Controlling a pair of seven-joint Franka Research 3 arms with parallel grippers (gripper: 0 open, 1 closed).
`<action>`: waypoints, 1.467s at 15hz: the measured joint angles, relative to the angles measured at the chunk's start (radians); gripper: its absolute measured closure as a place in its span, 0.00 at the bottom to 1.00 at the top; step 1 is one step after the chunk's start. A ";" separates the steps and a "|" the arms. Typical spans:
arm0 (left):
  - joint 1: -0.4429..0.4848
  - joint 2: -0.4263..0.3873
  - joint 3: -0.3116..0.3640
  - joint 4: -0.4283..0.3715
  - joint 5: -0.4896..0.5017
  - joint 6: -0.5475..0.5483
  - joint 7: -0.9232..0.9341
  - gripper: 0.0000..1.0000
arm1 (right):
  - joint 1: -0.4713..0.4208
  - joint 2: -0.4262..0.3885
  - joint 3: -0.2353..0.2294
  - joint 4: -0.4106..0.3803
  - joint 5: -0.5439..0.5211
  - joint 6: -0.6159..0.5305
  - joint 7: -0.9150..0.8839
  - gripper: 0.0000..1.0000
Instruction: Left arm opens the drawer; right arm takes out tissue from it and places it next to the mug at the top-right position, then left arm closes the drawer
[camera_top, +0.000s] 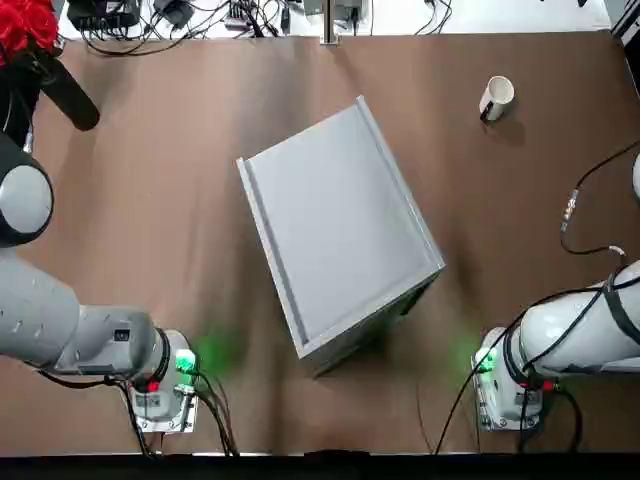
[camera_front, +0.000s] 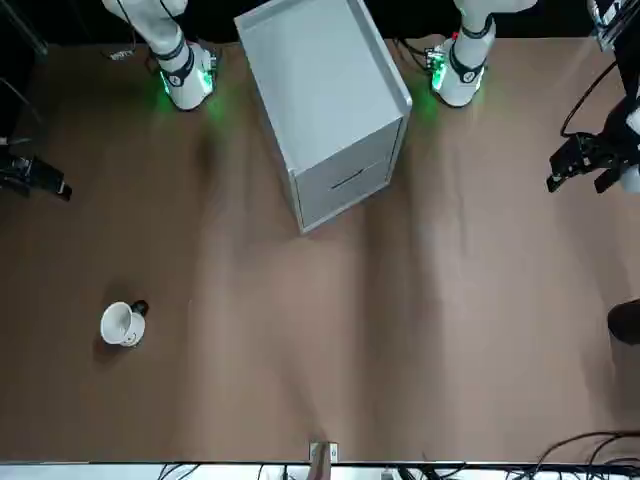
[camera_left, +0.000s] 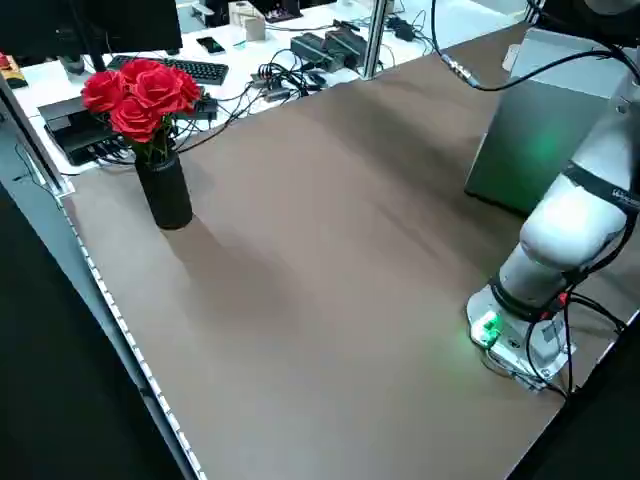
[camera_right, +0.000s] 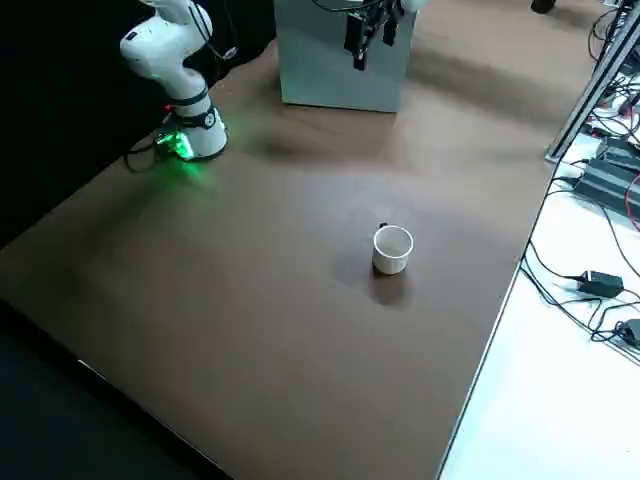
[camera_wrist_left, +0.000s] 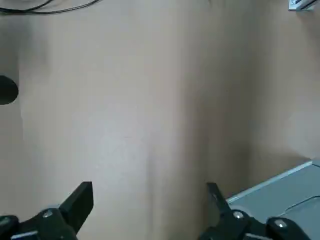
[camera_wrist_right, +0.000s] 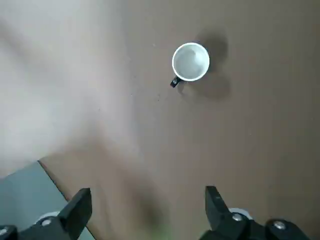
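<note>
Brown and bare across most of its top, the bench (camera_top: 170, 180) carries a light-grey cabinet (camera_top: 335, 225) near its middle, set askew so that one corner points toward the arms' bases. The drawer (camera_front: 345, 182) sits flush in the cabinet's far face, shut, a thin dark handle line across its grey front. The tissue cannot be seen in any view.

The left arm (camera_top: 45, 320) rises from its green-lit base at the near left and bends out over the left edge of the bench. Its claw (camera_wrist_left: 150, 202) hangs above bare bench with the fingers (camera_wrist_left: 80, 200) spread wide, a corner of the cabinet just beside it. The right arm (camera_top: 580, 335) stands on its green-lit base at the near right. Its claw (camera_wrist_right: 147, 207) is also spread wide, held high over the bench and looking down on the mug.

At the far left edge stands a black vase of red roses (camera_left: 140, 105).

The white mug (camera_top: 496, 97) stands upright at the far right, well apart from the cabinet, with nothing beside it.
</note>
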 joint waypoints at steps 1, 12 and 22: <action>0.000 0.000 0.000 0.000 0.000 0.000 0.000 0.00 | 0.000 0.000 0.000 0.000 0.000 0.000 0.000 0.00; 0.002 0.095 0.003 -0.025 -0.007 -0.061 0.007 0.01 | 0.000 0.000 0.000 0.000 0.000 0.000 0.000 0.00; 0.000 0.271 0.000 -0.114 -0.146 -0.268 0.014 0.70 | 0.004 0.000 0.006 0.000 0.001 0.000 -0.004 0.00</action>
